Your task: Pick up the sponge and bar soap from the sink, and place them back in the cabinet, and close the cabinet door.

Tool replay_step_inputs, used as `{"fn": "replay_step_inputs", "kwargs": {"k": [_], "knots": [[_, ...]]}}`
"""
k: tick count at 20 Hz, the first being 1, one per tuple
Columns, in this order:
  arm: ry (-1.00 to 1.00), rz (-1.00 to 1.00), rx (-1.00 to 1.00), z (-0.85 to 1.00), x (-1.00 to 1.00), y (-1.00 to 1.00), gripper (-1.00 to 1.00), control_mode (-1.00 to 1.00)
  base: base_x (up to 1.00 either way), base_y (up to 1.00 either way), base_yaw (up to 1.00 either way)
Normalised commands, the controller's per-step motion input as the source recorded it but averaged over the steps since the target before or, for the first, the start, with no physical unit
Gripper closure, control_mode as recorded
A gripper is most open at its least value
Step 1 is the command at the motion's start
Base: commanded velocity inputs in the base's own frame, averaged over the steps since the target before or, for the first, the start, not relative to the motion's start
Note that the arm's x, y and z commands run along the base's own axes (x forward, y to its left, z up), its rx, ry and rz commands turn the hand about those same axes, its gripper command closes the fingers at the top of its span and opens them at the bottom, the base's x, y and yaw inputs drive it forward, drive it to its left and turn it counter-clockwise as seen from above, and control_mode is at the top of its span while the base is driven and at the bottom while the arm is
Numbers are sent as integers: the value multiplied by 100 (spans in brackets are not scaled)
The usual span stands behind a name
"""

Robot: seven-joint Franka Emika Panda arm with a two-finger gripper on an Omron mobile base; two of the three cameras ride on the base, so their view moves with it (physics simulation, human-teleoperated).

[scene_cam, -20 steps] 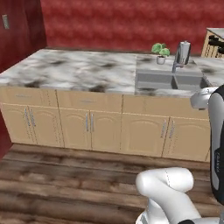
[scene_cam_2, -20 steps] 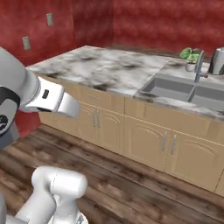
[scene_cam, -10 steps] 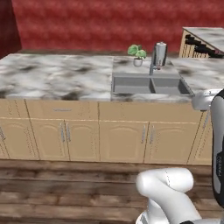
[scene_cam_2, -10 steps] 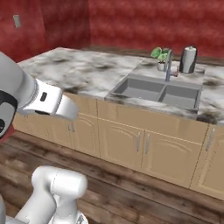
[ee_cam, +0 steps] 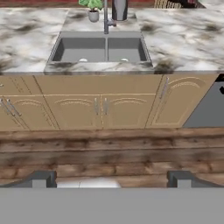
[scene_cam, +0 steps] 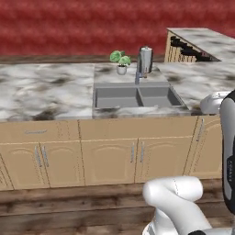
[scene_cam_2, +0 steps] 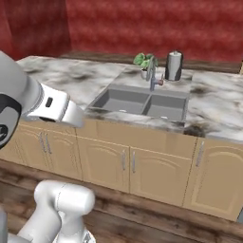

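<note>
Grey sink (scene_cam: 137, 97) now centred ahead, after base shift. Beside faucet (scene_cam_2: 153, 78): plant (scene_cam: 120, 61), steel canister (scene_cam_2: 173, 66). Gripper (ee_cam: 112, 179) spread wide, empty.

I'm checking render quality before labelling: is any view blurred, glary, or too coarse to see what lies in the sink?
Left base view: soft, low-detail render with even light and no glare; the sink basins read as flat grey. Right base view: equally soft, faint shading inside the basins. Hand view: sharpest on the sink, two small pale spots on the basin floors, too coarse to identify.
</note>
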Motion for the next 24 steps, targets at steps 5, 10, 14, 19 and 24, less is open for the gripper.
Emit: {"fn": "replay_step_inputs", "kwargs": {"k": [5,10,14,19,24], "knots": [[0,0,0,0,0,0,-100,100,18,-31,-39],[0,0,0,0,0,0,-100,100,40,7,-21],[0,0,0,0,0,0,-100,100,72,23,-7],[0,0,0,0,0,0,-100,100,71,1,0],[0,0,0,0,0,0,-100,100,63,0,1]]}}
